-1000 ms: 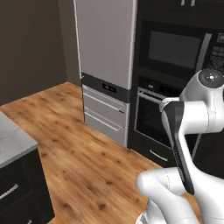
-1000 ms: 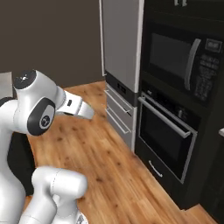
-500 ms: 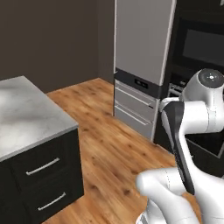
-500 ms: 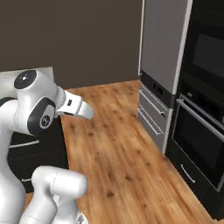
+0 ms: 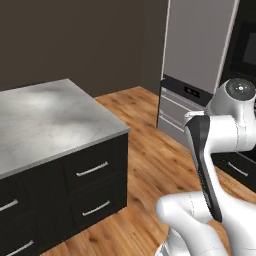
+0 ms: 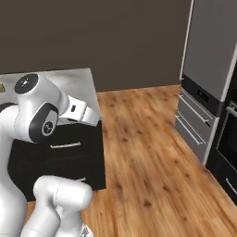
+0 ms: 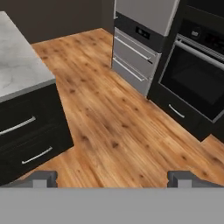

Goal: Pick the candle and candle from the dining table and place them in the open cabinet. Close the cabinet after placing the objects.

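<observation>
The dining table (image 5: 45, 117), a grey-white marble top over black drawers with silver handles, stands at the left of the left base view. It also shows behind my arm as the dining table (image 6: 81, 76) and at the left as the dining table (image 7: 17, 72). My gripper (image 7: 113, 179) is open, its two fingertips (image 7: 43, 178) wide apart with nothing between them, and it hangs over the wooden floor beside the table's corner. The candles and the cabinet are out of view. A small yellowish thing (image 6: 2, 87) at the table's left edge is too cut off to name.
A tall steel fridge (image 5: 200, 45) with lower drawers stands at the right, and a black built-in oven (image 7: 197, 78) is next to it. Open wooden floor (image 6: 148, 152) lies between the table and the appliances. A dark wall runs behind.
The whole picture has shifted, so the camera has moved with the base. The table has come into view from the left and grown larger, while fridge and oven slid right. The gripper stays open.
</observation>
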{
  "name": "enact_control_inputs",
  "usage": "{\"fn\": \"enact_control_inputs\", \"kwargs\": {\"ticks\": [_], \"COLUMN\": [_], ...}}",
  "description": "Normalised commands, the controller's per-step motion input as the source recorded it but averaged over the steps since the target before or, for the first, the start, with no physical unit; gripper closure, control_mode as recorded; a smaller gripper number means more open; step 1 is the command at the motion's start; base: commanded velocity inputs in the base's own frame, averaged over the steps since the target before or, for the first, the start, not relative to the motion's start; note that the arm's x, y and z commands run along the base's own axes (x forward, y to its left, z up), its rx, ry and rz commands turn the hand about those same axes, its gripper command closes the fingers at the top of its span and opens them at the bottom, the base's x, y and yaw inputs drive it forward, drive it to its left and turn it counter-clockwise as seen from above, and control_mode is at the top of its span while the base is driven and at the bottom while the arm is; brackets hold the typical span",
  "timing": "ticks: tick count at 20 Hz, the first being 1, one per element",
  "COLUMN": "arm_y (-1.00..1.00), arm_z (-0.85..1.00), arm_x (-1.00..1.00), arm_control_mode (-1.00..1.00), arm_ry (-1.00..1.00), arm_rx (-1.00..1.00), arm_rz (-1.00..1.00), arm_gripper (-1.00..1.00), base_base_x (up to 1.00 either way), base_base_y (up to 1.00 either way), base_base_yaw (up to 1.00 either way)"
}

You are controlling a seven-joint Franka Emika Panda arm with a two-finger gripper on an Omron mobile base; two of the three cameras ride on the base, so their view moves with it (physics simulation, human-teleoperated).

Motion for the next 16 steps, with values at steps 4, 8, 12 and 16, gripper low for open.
{"fn": "enact_control_inputs", "kwargs": {"ticks": [4,8,12,16], "arm_y": [0.0,0.0,0.0,0.0], "arm_z": [0.0,0.0,0.0,0.0], "arm_x": [0.0,0.0,0.0,0.0], "arm_control_mode": [1.0,1.0,1.0,1.0], "arm_ry": [0.0,0.0,0.0,0.0], "arm_rx": [0.0,0.0,0.0,0.0], "arm_rz": [0.0,0.0,0.0,0.0], "arm_gripper": [-1.0,-1.0,-1.0,-1.0], "base_base_x": [-0.16,-0.06,0.0,0.0], "base_base_y": [0.68,0.69,0.69,0.66], "base_base_yaw": [0.21,0.19,0.17,0.21]}}
